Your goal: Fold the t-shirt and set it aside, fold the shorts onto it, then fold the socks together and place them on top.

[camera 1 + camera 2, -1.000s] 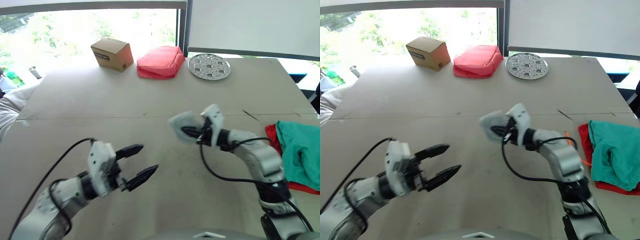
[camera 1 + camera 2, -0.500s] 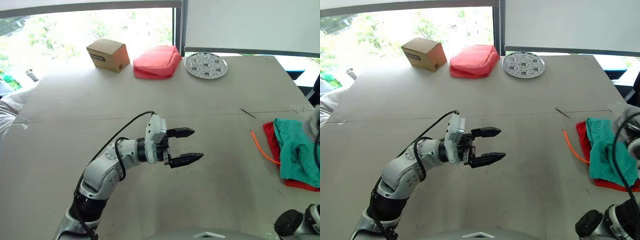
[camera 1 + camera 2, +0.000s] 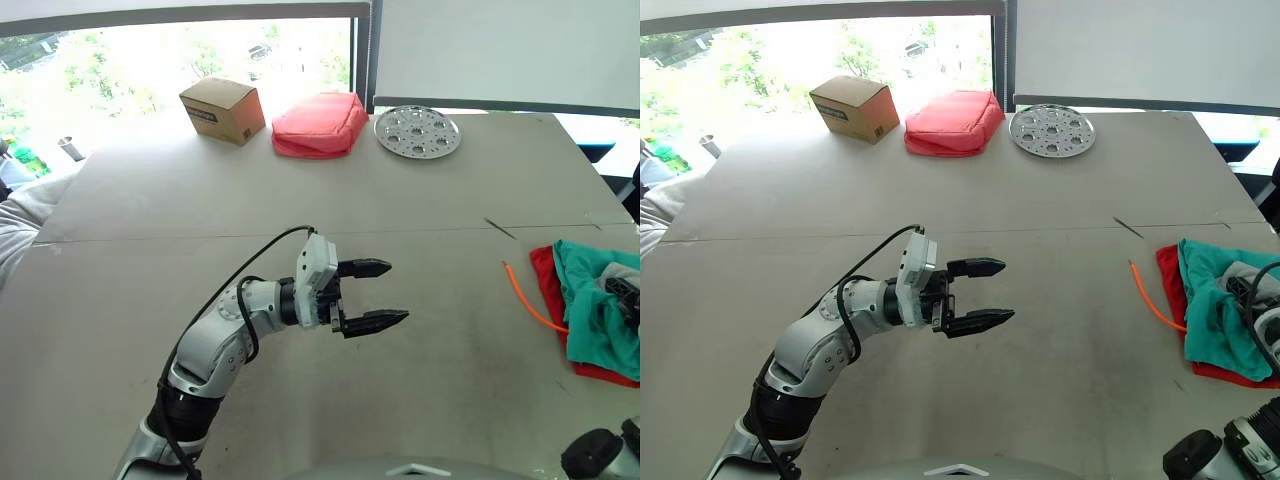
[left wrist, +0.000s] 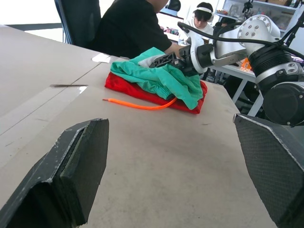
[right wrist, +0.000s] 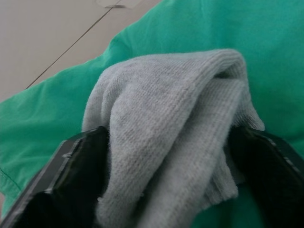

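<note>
The surface [image 3: 420, 200] carries the teal shorts [image 3: 600, 310] at its right edge, lying on the red t-shirt [image 3: 548, 290]; an orange cord [image 3: 528, 302] curls just beside them; the left pincer [image 3: 375, 295] hovers mid-surface, its 2 fingers spread; the right pincer [image 5: 166, 185] is releasing the grey socks [image 5: 166, 137] onto the shorts.
</note>
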Controlling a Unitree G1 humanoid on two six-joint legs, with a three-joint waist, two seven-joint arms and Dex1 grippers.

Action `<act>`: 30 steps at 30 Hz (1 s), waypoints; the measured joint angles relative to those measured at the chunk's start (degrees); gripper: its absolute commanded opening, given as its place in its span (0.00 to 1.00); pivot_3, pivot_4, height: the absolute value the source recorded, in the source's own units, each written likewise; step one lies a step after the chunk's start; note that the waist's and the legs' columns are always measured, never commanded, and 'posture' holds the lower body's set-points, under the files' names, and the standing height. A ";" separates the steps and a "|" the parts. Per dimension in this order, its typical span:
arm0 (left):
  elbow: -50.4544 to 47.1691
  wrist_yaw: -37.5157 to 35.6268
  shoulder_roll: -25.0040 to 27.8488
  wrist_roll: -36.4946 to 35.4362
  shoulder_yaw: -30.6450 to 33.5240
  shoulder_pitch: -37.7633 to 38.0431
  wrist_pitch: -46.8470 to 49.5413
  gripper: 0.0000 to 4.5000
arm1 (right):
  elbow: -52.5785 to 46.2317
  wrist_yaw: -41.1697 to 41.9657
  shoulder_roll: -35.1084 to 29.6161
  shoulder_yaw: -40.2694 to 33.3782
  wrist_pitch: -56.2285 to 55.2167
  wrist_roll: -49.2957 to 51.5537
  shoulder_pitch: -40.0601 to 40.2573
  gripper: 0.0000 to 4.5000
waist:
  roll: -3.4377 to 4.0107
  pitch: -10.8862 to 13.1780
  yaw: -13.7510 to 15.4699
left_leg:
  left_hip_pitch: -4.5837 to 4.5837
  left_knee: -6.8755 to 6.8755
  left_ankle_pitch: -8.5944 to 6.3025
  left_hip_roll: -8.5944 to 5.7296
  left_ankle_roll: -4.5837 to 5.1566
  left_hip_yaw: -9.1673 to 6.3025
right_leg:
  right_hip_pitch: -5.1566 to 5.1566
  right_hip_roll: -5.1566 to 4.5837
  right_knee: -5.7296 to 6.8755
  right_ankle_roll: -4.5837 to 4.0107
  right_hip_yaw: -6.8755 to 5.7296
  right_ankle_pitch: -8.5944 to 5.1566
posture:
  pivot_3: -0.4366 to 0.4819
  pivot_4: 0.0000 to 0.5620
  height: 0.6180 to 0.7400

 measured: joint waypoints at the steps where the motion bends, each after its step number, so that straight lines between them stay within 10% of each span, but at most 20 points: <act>1: 0.21 -0.35 0.01 -0.16 0.02 -0.03 0.01 1.00 | -3.63 1.25 0.10 -2.28 2.02 1.92 0.94 1.00 | 0.05 0.02 0.03 | -0.02 -0.01 0.00 0.01 0.00 -0.02 | -0.01 0.00 -0.01 0.01 -0.01 -0.01 | 0.48 0.27 0.99; 12: 5.36 2.73 -2.86 0.20 3.20 -1.87 -0.20 1.00 | -33.26 17.41 3.45 -7.91 -7.99 16.78 21.00 1.00 | -0.09 -0.06 -0.79 | 0.10 -0.01 -0.02 0.20 0.00 0.11 | 0.01 0.07 -0.06 0.22 0.09 -0.11 | 0.48 0.27 0.99; 23: -1.76 26.19 -4.50 2.71 18.91 6.83 3.47 1.00 | -19.23 26.68 -4.73 55.22 -41.86 1.12 9.66 1.00 | -0.46 0.19 -0.59 | 0.04 -0.02 0.00 0.15 -0.03 -0.03 | -0.06 0.05 -0.03 -0.01 0.03 0.00 | 0.48 0.27 0.99; 30: -12.84 16.38 8.82 -5.96 28.57 22.27 7.77 1.00 | -2.90 43.79 -15.21 60.99 -54.20 1.21 8.32 1.00 | -0.41 0.36 0.36 | -0.04 -0.02 -0.01 0.13 -0.03 -0.06 | -0.13 -0.15 -0.08 0.12 -0.13 -0.10 | 0.48 0.27 0.99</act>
